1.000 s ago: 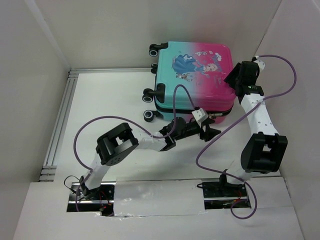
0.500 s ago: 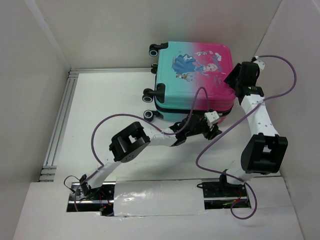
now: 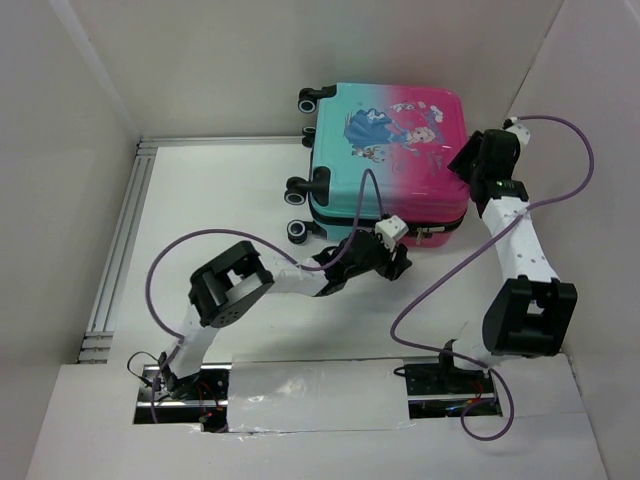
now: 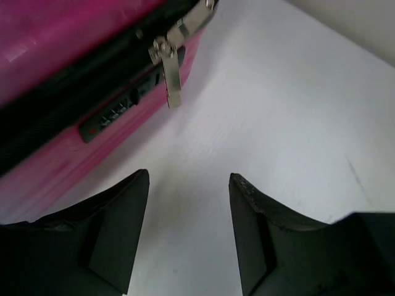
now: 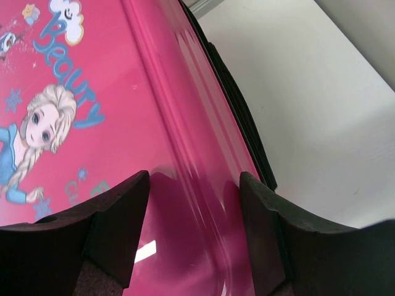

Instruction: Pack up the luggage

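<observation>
The luggage lies flat and closed at the back of the table, teal on the left and pink on the right, with a princess print on top. My left gripper is open and empty, low over the white table just in front of the pink front side. A metal zipper pull and a combination lock show there on the pink shell. My right gripper is open, its fingers straddling the pink shell along the right edge.
White walls close in the table on the left, back and right. An aluminium rail runs along the left side. The suitcase's wheels stick out to the left. Purple cables loop over the table between the arms.
My left arm pulled back to the left, bringing its gripper closer along the suitcase's front side, and its jaws narrowed slightly. The right arm has hardly moved.
</observation>
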`<action>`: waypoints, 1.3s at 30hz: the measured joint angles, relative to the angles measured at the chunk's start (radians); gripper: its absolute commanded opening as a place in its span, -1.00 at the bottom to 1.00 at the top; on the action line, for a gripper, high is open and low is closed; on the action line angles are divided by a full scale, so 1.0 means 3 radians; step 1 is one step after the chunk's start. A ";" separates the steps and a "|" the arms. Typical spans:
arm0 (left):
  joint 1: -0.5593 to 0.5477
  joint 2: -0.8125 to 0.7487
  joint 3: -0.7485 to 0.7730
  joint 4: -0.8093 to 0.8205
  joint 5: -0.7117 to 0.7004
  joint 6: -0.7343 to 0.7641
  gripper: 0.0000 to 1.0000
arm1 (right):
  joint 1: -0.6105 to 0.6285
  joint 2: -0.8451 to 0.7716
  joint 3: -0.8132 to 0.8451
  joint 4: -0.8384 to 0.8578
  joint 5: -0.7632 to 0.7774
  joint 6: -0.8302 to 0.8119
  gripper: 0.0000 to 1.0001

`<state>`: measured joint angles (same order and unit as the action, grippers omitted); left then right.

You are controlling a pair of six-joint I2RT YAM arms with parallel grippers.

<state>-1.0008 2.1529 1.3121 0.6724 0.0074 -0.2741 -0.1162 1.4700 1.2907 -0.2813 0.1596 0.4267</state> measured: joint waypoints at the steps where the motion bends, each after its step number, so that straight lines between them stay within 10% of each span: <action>1: 0.0009 -0.0114 -0.0069 0.0005 -0.0019 -0.0051 0.36 | 0.0000 -0.0065 -0.0071 0.0025 -0.0003 -0.0005 0.32; 14: 0.0403 -0.2074 -0.1507 -0.0680 0.0089 -0.0505 0.75 | 0.0495 -0.1850 -0.0839 -0.0350 -0.0055 -0.0037 0.92; 20: 0.0379 -0.2726 -0.2112 -0.0909 0.0038 -0.0586 0.78 | 0.0495 -0.2879 -0.1807 -0.0655 0.0024 0.0131 0.25; 39: 0.0618 -0.3656 -0.2873 -0.1002 -0.0122 -0.0584 0.80 | 0.0495 -0.1932 -0.2296 -0.0141 0.0216 0.0608 0.31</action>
<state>-0.8154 1.0561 0.4503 0.3717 -0.0292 -0.4492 0.0322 0.8906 0.6018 -0.3237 0.2245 0.6090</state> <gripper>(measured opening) 0.898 0.653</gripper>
